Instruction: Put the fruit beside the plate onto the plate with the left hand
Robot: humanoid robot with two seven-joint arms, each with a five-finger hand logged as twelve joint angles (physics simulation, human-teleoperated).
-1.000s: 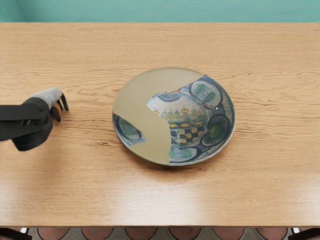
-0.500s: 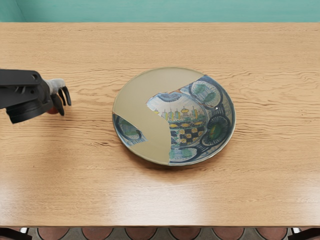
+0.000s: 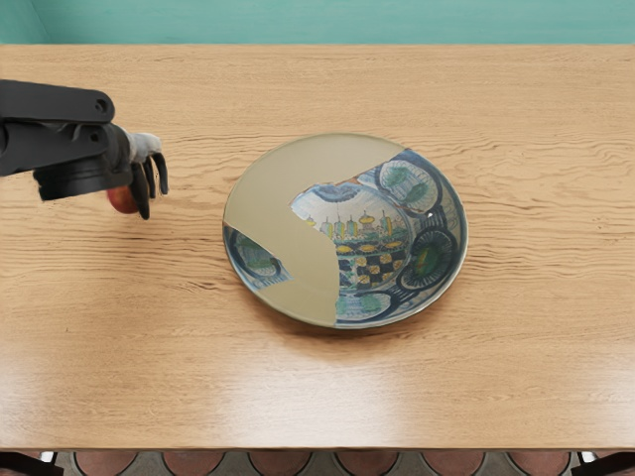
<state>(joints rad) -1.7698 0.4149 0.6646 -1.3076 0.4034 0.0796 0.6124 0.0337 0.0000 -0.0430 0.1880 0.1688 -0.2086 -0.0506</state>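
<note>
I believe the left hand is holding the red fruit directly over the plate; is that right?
Not quite. The head view shows the left hand holding the red fruit over the bare table, beside the plate toward the picture's left, not over it.

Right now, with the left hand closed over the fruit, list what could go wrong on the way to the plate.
1. The left hand hides most of the red fruit, so the grip may be shallow and it could slip out short of the patterned plate.
2. Released near the rim, it might roll off.
</note>
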